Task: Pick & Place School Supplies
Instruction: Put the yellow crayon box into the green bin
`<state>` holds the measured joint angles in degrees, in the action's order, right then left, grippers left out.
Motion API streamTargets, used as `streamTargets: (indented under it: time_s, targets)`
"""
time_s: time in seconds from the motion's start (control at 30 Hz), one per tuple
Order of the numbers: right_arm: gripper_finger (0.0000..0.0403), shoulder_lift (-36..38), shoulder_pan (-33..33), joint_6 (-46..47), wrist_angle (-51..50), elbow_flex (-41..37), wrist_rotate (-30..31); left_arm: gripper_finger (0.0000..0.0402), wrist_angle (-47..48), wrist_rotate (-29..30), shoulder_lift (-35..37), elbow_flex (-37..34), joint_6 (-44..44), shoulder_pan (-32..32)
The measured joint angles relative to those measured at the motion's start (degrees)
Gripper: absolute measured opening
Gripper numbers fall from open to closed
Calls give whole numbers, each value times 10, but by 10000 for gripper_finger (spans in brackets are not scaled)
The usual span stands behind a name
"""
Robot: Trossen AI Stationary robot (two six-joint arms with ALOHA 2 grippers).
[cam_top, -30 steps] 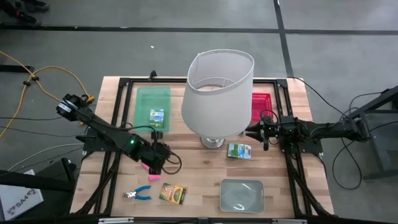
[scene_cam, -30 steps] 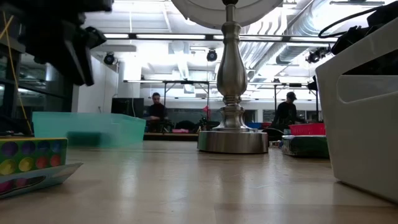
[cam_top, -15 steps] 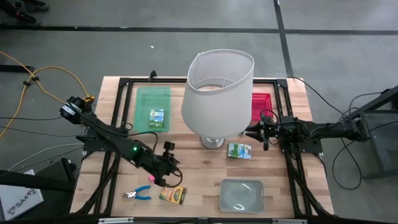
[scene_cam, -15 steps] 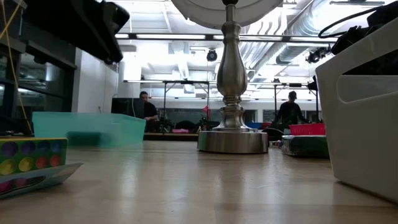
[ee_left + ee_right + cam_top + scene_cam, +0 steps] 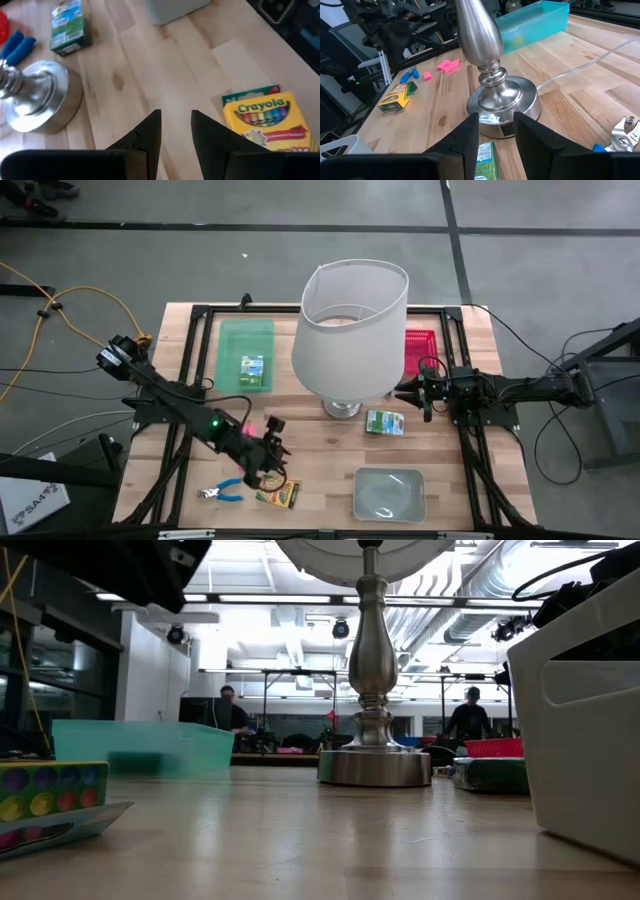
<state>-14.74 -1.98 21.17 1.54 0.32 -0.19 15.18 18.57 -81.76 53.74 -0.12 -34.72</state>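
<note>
A yellow-green crayon box [image 5: 278, 493] [image 5: 265, 120] lies flat near the table's near edge. My left gripper [image 5: 264, 470] [image 5: 175, 127] hovers part open well above the table, over that box's far side. Blue-handled pliers [image 5: 218, 492] lie left of the box. Two pink erasers [image 5: 449, 65] lie beyond them. A green printed box [image 5: 385, 422] [image 5: 67, 27] lies by the lamp base. Another small box [image 5: 252, 368] rests in the green tray. My right gripper [image 5: 412, 395] [image 5: 495, 127] waits part open at the table's right, facing the lamp base.
The big white lamp [image 5: 350, 330] stands mid-table on a metal base [image 5: 502, 102] [image 5: 373, 765]. A green tray [image 5: 246, 340] sits far left and a red tray [image 5: 420, 340] far right. A clear grey tray [image 5: 388, 492] sits near right. A second pair of pliers [image 5: 622, 132] lies near my right gripper.
My left gripper has moved toward the table's near edge and slightly right, away from the pink erasers and toward the crayon box. It has also turned to point rightward. In the low view its arm has risen toward the picture's top left.
</note>
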Motion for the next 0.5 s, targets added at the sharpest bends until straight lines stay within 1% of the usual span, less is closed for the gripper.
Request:
streamTargets:
  time_s: [0.33,0.5]
  targets:
    - [113,0,0,0,0,0,0,99,-50,0,0,0,58,-30]
    - [113,0,0,2,0,0,0,99,-55,0,1,0,59,-31]
